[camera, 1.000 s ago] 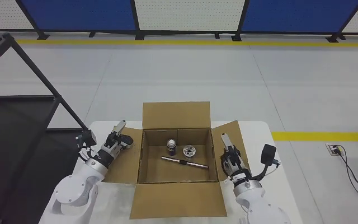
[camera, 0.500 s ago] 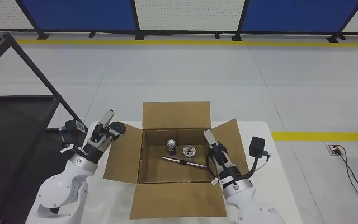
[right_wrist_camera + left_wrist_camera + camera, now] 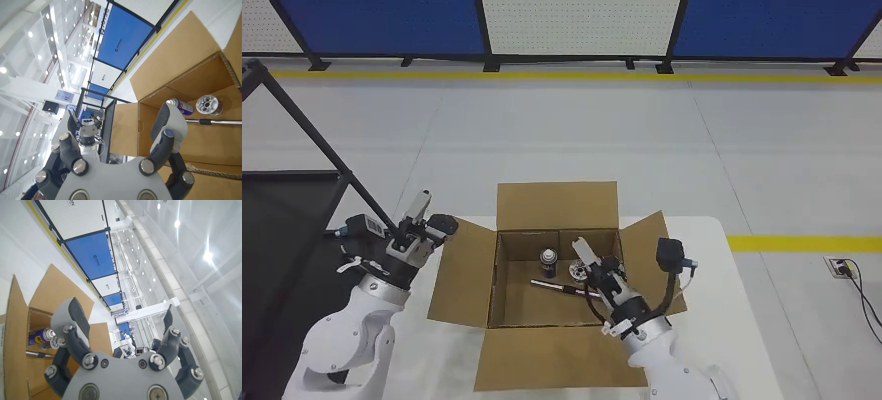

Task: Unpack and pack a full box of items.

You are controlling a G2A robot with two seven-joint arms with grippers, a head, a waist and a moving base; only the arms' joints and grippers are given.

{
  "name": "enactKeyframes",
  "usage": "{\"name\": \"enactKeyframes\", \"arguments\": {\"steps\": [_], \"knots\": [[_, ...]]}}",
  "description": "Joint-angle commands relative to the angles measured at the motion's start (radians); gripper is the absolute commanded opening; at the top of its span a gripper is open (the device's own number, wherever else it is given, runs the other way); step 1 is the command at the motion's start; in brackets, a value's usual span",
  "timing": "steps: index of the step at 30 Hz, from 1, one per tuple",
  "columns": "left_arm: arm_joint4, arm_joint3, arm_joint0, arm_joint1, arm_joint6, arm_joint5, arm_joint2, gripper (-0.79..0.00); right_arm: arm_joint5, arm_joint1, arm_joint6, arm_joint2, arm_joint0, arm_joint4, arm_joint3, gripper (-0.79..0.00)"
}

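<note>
the open cardboard box (image 3: pixel 557 205) sits on the white surface (image 3: pixel 442 355), with a spray can (image 3: pixel 549 263), a round metal part (image 3: pixel 207 104) and a slim rod (image 3: pixel 560 287) on its floor near the far wall. the right end effector (image 3: pixel 592 258) hangs over the box's inside by the round part, fingers spread and empty. the left end effector (image 3: pixel 422 212) is outside the box's left flap, also spread, holding nothing. for a clean first pick, i'd say the right one should tip down, straddle one item without nudging its close neighbours, and stay clear of the box's right flap. a second ago it was outside that flap. the left has since drawn back, and both side flaps stand higher.
</note>
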Motion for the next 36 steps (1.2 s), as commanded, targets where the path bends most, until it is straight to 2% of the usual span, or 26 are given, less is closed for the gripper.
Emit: {"name": "enactKeyframes", "arguments": {"steps": [1, 8, 13, 28, 31, 36], "knots": [[-0.015, -0.003, 0.009, 0.001, 0.019, 0.003, -0.028, 0.0, 0.038, 0.0, 0.069, -0.027, 0.072, -0.06, 0.044, 0.0], [-0.069, -0.047, 0.084, 0.006, 0.059, -0.008, -0.132, 0.0, 0.169, -0.003, 0.376, -0.154, 0.342, -0.325, 0.263, 0.0], [-0.103, -0.058, 0.127, 0.007, 0.085, 0.001, -0.179, 0.0, 0.237, -0.01, 0.595, -0.232, 0.486, -0.461, 0.435, 0.0], [-0.121, -0.058, 0.137, 0.007, 0.084, 0.01, -0.186, 0.0, 0.234, -0.01, 0.602, -0.239, 0.49, -0.478, 0.443, 0.0], [-0.134, -0.045, 0.135, 0.007, 0.117, 0.032, -0.199, 0.0, 0.166, -0.011, 0.592, -0.234, 0.478, -0.449, 0.479, 0.0], [-0.136, 0.0, 0.127, 0.01, 0.172, 0.074, -0.244, 0.0, 0.065, -0.022, 0.695, -0.27, 0.56, -0.448, 0.589, 0.0]]}}
